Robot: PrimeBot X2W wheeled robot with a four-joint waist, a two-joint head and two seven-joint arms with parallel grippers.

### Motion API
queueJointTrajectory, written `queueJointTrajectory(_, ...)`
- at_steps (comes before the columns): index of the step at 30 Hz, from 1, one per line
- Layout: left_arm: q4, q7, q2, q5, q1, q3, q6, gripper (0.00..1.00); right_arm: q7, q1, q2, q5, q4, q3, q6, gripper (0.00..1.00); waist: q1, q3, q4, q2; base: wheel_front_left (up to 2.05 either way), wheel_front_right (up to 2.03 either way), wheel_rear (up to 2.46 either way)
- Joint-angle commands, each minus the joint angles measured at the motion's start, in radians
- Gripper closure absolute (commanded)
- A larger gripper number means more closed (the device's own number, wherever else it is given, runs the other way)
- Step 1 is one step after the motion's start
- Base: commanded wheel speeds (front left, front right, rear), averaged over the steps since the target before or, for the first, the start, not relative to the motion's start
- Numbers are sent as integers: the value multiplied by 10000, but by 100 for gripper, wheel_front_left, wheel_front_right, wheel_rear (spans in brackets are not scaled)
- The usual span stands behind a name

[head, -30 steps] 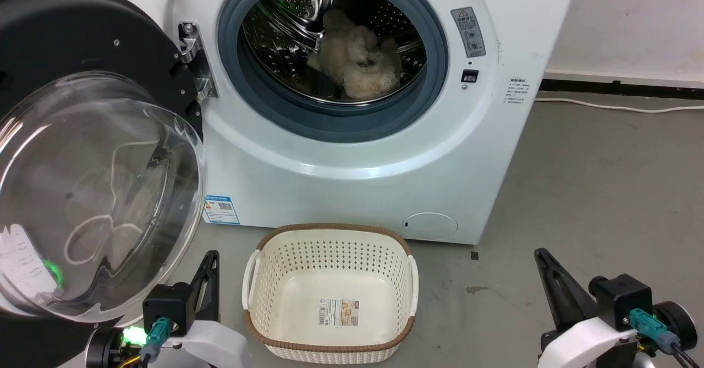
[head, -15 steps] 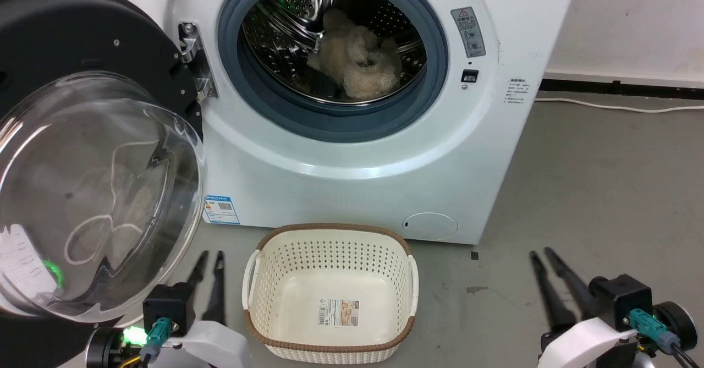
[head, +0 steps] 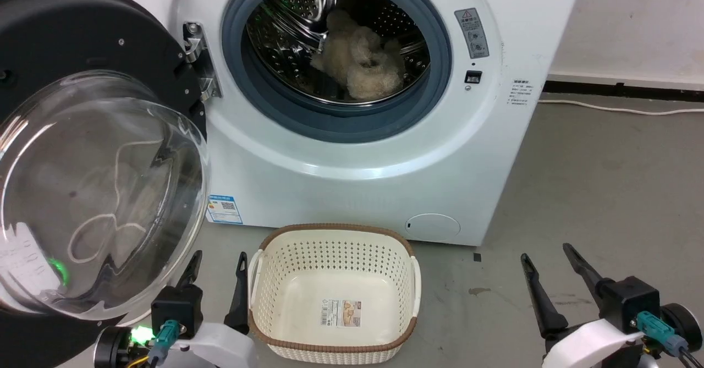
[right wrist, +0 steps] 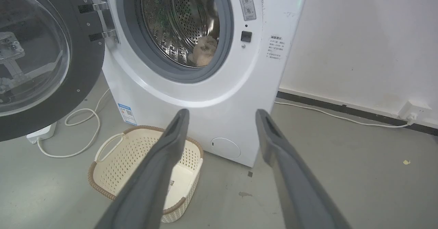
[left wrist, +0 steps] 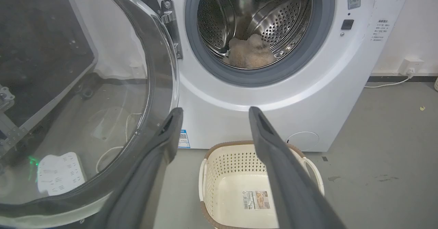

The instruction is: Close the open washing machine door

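The washing machine door (head: 82, 43) stands wide open at the left, black frame with a bulging clear glass bowl (head: 99, 192), hung on a metal hinge (head: 198, 60). The right wrist view has the door (right wrist: 85, 51) at its left; in the left wrist view the glass (left wrist: 102, 85) is close in front. The grey-ringed drum opening (head: 335, 54) holds a beige fluffy item (head: 357, 60). My left gripper (head: 219, 261) is open, low beside the glass bowl's lower edge, apart from it. My right gripper (head: 547, 252) is open at the lower right over the floor.
A cream perforated basket (head: 275, 258) with a brown rim stands on the grey floor before the machine, between my grippers. A white power strip (left wrist: 60, 172) and cord (right wrist: 82, 129) lie on the floor behind the door. A wall cable (head: 621, 106) runs at right.
Both grippers have gone from shut to open, their fingers spreading apart. The head camera shifted slightly; the door has not moved.
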Motion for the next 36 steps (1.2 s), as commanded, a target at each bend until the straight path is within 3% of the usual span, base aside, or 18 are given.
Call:
queueJointTrajectory(1, 35, -98, 4, -27, -23, -58, 65, 0, -87, 140, -85, 90, 18, -24, 1, 0, 0, -11, 30, 0, 0, 0, 0)
queueJointTrajectory(17, 223, -432, 48, -39, -15, -469, 52, 0, -422, 404, -216, 243, 9, 167, 2, 0, 0, -173, 1009, 0, 0, 0, 0)
queueJointTrajectory(36, -151, -892, 96, -35, 300, -780, 537, 0, -882, 76, -792, 603, 171, 1038, 3, 0, 0, -37, 2037, 0, 0, 0, 0)
